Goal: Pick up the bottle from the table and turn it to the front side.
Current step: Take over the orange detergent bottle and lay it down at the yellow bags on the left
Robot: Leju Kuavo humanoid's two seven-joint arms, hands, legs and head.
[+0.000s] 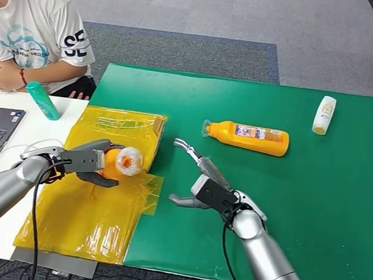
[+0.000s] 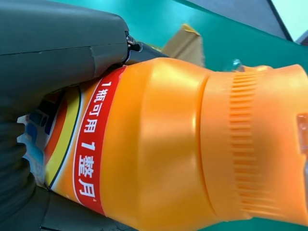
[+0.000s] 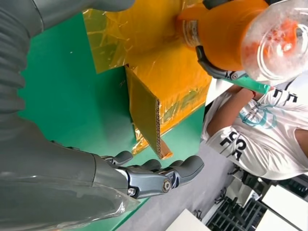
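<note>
Orange bottle (image 1: 111, 162) with a clear cap is gripped by the left hand (image 1: 84, 161), lifted above the yellow film-wrapped cardboard (image 1: 108, 198) just beneath it. Beside it, over the green mat (image 1: 266, 216) on the desk, the right hand (image 1: 206, 180) is held open, fingers apart, nothing grasped. Beyond the right hand, a second orange bottle (image 1: 246, 137) lies flat.

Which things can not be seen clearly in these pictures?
- Held orange bottle: head view, left hand covers its body.
- Its label: left wrist view, hand covers part.
- White bottle: head view, print too small.
- Person: cut by the edge.
</note>
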